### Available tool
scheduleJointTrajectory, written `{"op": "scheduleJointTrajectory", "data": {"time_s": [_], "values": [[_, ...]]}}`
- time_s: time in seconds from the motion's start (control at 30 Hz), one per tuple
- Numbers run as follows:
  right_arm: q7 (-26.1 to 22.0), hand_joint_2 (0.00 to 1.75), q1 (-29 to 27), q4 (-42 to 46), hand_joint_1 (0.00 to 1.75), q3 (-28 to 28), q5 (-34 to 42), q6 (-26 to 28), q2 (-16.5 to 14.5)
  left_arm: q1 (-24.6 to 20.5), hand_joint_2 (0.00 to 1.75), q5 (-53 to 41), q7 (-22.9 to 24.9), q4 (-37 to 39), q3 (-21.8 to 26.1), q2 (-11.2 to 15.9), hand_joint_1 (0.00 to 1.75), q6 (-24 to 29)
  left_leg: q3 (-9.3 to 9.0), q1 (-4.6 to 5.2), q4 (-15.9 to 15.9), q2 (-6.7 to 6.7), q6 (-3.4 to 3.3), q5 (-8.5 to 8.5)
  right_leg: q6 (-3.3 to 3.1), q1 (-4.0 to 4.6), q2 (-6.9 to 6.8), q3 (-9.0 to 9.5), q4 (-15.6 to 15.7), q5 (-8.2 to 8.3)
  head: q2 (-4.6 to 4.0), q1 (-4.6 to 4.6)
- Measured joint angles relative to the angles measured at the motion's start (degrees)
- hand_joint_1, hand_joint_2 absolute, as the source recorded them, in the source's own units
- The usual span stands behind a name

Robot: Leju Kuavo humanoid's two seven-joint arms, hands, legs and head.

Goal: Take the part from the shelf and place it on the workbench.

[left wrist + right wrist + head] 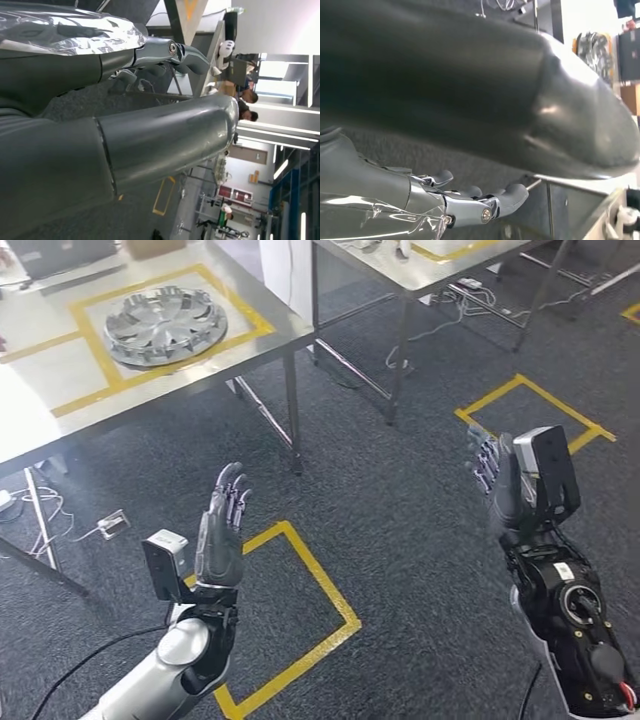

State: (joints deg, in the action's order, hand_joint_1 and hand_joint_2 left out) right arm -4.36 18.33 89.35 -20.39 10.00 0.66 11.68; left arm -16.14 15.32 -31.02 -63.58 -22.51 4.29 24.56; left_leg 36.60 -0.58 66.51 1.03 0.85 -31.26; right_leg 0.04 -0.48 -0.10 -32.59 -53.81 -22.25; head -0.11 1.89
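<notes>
While both arms are raised over the dark carpet, the left hand (221, 530) is up w/ fingers spread wide, holding nothing; the right hand (494, 475) is likewise up, fingers apart, empty. Part (165, 324), a silver wheel cover, lies flat on the steel surface (45, 400) at upper left, inside a yellow tape rectangle (90, 340), well apart from both hands. Yellow tape squares (317, 585) mark the floor between & beside the hands. A second table (392, 270) stands farther back.

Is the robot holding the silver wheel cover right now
No, the wheel cover lies on the workbench while both hands are raised with nothing in them.
</notes>
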Motion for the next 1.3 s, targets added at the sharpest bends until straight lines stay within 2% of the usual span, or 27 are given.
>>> {"op": "scheduleJointTrajectory", "data": {"time_s": [0.03,0.07,0.1,0.17,0.23,0.3,0.33,0.37,0.43,0.5,0.53,0.57,0.6,0.63,0.67,0.73,0.8,0.87,0.93,1.0,1.03,1.07,1.1,1.13,1.17,1.23,1.3], "values": [[0.01,0.0,0.0,-0.02,0.0,-0.02,0.01,-0.01,0.0,0.19,0.0,0.01,0.01,0.01,0.0,0.08,0.0,0.03,2.05,0.01,3.76,-0.49,0.04,-1.26,-0.09,0.01,0.68,-0.1,-0.01,0.05,-0.01,-0.35],[0.01,0.0,-0.01,-0.03,0.0,-0.04,0.03,-0.03,0.01,0.37,0.0,0.02,0.01,0.01,0.0,0.18,0.0,0.04,3.38,0.01,5.89,-0.7,0.05,-1.49,-0.11,0.02,1.4,-0.16,-0.03,0.07,0.0,-0.62],[0.01,0.0,-0.02,-0.05,0.0,-0.07,0.07,-0.04,0.01,0.46,0.0,0.02,0.01,0.01,0.0,0.25,0.0,0.05,3.62,0.0,5.69,-0.78,0.01,-0.55,-0.1,0.01,2.13,-0.17,-0.06,0.09,0.0,-0.85],[0.01,0.0,0.02,-0.07,0.0,-0.14,0.28,-0.07,0.01,0.45,0.0,0.01,0.01,-0.01,0.0,0.32,0.0,0.06,0.9,-0.15,-0.97,-1.45,-0.22,3.71,0.0,-0.03,3.52,-0.14,-0.25,0.06,-0.01,-1.39],[0.01,0.0,0.14,-0.06,0.0,-0.22,0.55,-0.07,0.01,0.35,0.0,0.01,0.01,-0.04,0.0,0.34,0.0,0.05,-2.36,-0.37,-8.33,-3.24,-0.42,6.7,0.41,0.09,4.83,-0.49,-0.76,-0.09,-0.01,-1.78],[0.01,0.0,0.24,-0.05,0.0,-0.24,0.69,-0.07,0.01,0.27,0.0,0.0,0.01,-0.06,0.0,0.36,0.0,0.02,-3.42,-0.27,-10.7,-3.88,-0.66,7.19,1.06,0.04,5.93,-0.95,-1.02,-0.1,0.0,-1.7],[0.01,0.0,0.26,-0.05,0.0,-0.24,0.72,-0.06,0.01,0.17,0.0,-0.01,0.01,-0.07,-0.01,0.32,0.0,-0.05,-3.46,-0.23,-10.76,-3.31,-0.91,7.3,1.4,-0.1,6.44,-1.08,-0.93,0.0,0.0,-1.64],[0.01,0.0,0.23,-0.05,0.0,-0.23,0.71,-0.06,0.01,-0.01,0.0,-0.03,0.01,-0.07,-0.01,0.25,0.0,-0.17,-3.59,-0.22,-10.91,-2.77,-1.19,7.41,1.72,-0.17,6.33,-1.17,-1.08,-0.09,0.0,-1.72],[-0.01,0.0,0.34,-0.04,0.0,-0.2,0.68,-0.04,0.02,-0.36,0.0,-0.12,-0.03,-0.09,-0.02,0.06,0.0,-0.44,-3.86,-0.41,-11.25,-1.69,-1.79,7.58,2.31,-0.1,4.27,-2.41,-3.97,-1.84,-0.01,-1.21],[-0.01,0.0,0.43,-0.05,0.0,-0.15,0.67,0.0,0.03,-0.42,0.0,-0.21,-0.05,-0.1,-0.02,0.01,0.0,-0.56,-3.98,-0.4,-11.34,-0.64,-2.1,7.53,2.81,-0.2,1.58,-5.69,-11.25,-5.52,0.0,-0.29],[0.01,0.0,0.38,-0.05,0.0,-0.14,0.67,0.02,0.03,-0.39,0.0,-0.23,-0.05,-0.09,-0.02,0.02,0.0,-0.56,-3.99,-0.37,-11.33,-0.08,-2.15,7.47,3.01,-0.36,1.01,-7.54,-15.13,-7.06,-0.01,-0.01],[0.03,0.0,0.3,-0.07,0.0,-0.14,0.67,0.02,0.03,-0.37,0.0,-0.23,-0.05,-0.09,-0.02,0.03,0.0,-0.57,-4.01,-0.35,-11.32,0.5,-2.14,7.41,3.15,-0.49,0.72,-8.69,-17.52,-7.66,0.0,0.16],[0.05,0.0,0.25,-0.08,0.0,-0.13,0.67,0.02,0.03,-0.36,0.0,-0.23,-0.05,-0.09,-0.02,0.02,0.0,-0.58,-4.09,-0.36,-11.32,1.09,-2.08,7.32,3.21,-0.59,0.5,-8.77,-17.71,-7.17,0.0,0.38],[0.05,0.0,0.24,-0.08,0.0,-0.1,0.67,0.02,0.03,-0.37,0.0,-0.24,-0.05,-0.09,-0.02,0.01,0.0,-0.62,-4.23,-0.38,-11.31,1.66,-1.97,7.2,3.22,-0.64,0.18,-7.64,-15.52,-5.64,0.0,0.63],[0.05,0.0,0.27,-0.07,0.0,-0.06,0.67,0.02,0.03,-0.41,0.0,-0.25,-0.04,-0.1,-0.02,-0.03,0.0,-0.7,-4.45,-0.39,-11.31,2.21,-1.8,7.05,3.15,-0.65,-0.49,-5.52,-11.47,-3.52,0.0,0.91],[0.02,0.0,0.34,-0.04,0.0,0.02,0.67,0.02,0.03,-0.58,0.0,-0.28,-0.04,-0.1,-0.02,-0.08,0.0,-0.97,-4.85,-0.17,-11.3,3.12,-1.36,6.74,2.71,-0.21,-2.49,-1.63,-3.8,-0.88,-0.01,1.4],[0.01,0.0,0.33,-0.01,0.0,0.04,0.67,0.02,0.04,-0.8,0.0,-0.35,-0.04,-0.09,-0.03,-0.1,0.0,-1.21,-5.02,0.13,-11.37,4.03,-0.86,6.57,2.01,0.31,-3.0,-0.61,-1.19,-0.62,-0.01,1.49],[0.01,0.0,0.25,0.03,0.0,0.1,0.67,0.03,0.05,-1.02,0.0,-0.4,-0.04,-0.09,-0.04,-0.11,0.0,-1.3,-5.25,0.11,-11.47,4.82,-0.23,6.33,1.26,0.3,-1.65,-0.67,-0.97,-0.39,-0.01,1.26],[-0.02,0.0,0.32,0.15,0.0,0.14,0.67,0.04,0.05,-1.31,0.0,-0.42,-0.03,-0.08,-0.04,-0.13,0.0,-1.34,-4.55,-0.08,-9.37,3.13,0.34,4.72,0.52,0.08,-0.48,-0.44,-0.56,-0.07,0.0,0.82],[-0.02,0.0,0.34,0.24,0.0,0.11,0.67,0.03,0.05,-1.37,0.0,-0.43,-0.02,-0.04,-0.04,-0.14,0.0,-1.37,-1.22,-0.15,-2.46,0.29,0.47,1.18,-0.05,-0.01,0.55,-0.45,-0.4,0.12,0.0,0.02],[-0.01,0.0,0.27,0.24,0.0,0.1,0.67,0.02,0.05,-1.25,0.0,-0.43,-0.02,-0.01,-0.04,-0.11,0.0,-1.36,1.05,-0.12,1.79,-0.41,0.43,-0.48,-0.24,0.03,1.14,-0.57,-0.41,0.16,-0.01,-0.36],[0.0,0.0,0.17,0.24,0.0,0.09,0.67,0.02,0.05,-1.08,0.0,-0.42,-0.02,0.02,-0.04,-0.07,0.0,-1.33,2.83,-0.09,4.85,-0.67,0.39,-1.27,-0.29,0.09,1.83,-0.65,-0.43,0.19,-0.01,-0.66],[0.01,0.0,0.09,0.24,0.0,0.08,0.67,0.02,0.05,-0.96,0.0,-0.42,-0.02,0.04,-0.05,-0.02,0.0,-1.31,3.65,-0.07,5.86,-0.77,0.31,-0.91,-0.31,0.14,2.55,-0.69,-0.47,0.2,-0.02,-0.86],[0.01,0.0,0.04,0.24,0.0,0.08,0.67,0.02,0.05,-0.92,0.0,-0.41,-0.02,0.06,-0.05,0.03,0.0,-1.28,3.35,-0.06,4.54,-0.86,0.14,0.56,-0.31,0.17,3.32,-0.7,-0.53,0.2,-0.02,-1.07],[0.01,0.0,0.02,0.24,0.0,0.08,0.67,0.02,0.05,-0.94,0.0,-0.41,-0.02,0.07,-0.06,0.06,0.0,-1.26,1.93,-0.05,1.03,-1.27,-0.11,2.83,-0.28,0.18,4.07,-0.67,-0.61,0.19,-0.01,-1.29],[0.01,0.0,0.02,0.25,0.0,0.07,0.67,0.02,0.05,-1.05,0.0,-0.41,-0.01,0.07,-0.05,0.1,0.0,-1.25,-1.68,-0.11,-7.28,-3.21,-0.67,6.67,-0.08,0.2,5.4,-0.8,-0.85,0.1,0.0,-1.71],[0.01,0.0,-0.04,0.26,0.0,0.07,0.67,0.02,0.05,-1.09,0.0,-0.41,0.0,0.07,-0.04,0.15,0.0,-1.2,-3.39,-0.03,-11.07,-4.24,-0.91,7.7,0.47,0.08,6.51,-1.14,-1.01,0.07,0.0,-1.81]]}}
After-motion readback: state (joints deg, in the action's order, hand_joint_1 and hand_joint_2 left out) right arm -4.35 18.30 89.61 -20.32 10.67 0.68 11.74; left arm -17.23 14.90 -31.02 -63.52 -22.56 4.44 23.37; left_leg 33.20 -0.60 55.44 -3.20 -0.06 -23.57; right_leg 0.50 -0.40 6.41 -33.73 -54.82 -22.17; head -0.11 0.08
